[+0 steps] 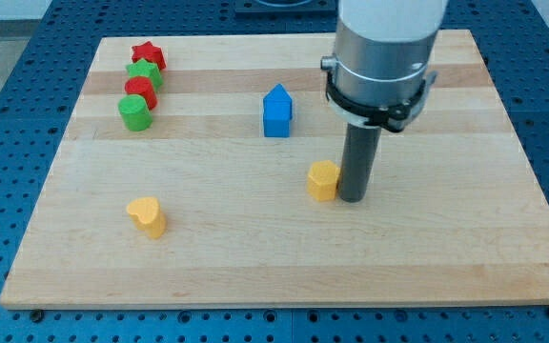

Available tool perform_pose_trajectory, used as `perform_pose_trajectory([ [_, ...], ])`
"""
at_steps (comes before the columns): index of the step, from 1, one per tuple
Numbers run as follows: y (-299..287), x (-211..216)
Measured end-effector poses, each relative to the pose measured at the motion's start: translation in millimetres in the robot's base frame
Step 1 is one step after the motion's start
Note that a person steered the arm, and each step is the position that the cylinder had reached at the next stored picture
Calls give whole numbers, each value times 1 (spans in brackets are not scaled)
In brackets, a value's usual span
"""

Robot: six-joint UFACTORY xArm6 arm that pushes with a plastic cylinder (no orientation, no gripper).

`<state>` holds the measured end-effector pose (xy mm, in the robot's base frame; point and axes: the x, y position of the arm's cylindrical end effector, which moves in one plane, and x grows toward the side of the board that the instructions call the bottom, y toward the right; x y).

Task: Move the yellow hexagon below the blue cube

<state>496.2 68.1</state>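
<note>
The yellow hexagon sits on the wooden board, below and a little to the right of the blue cube, which has a blue triangular block right behind it. My tip stands on the board right against the hexagon's right side, touching it. The dark rod rises from there to the large grey arm end at the view's top.
A yellow heart-shaped block lies at the lower left. At the upper left stands a column of blocks: a red star, a green block, a red block and a green block.
</note>
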Motion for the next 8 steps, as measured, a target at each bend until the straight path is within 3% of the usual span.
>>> perform_pose_trajectory([
  [8, -123, -9],
])
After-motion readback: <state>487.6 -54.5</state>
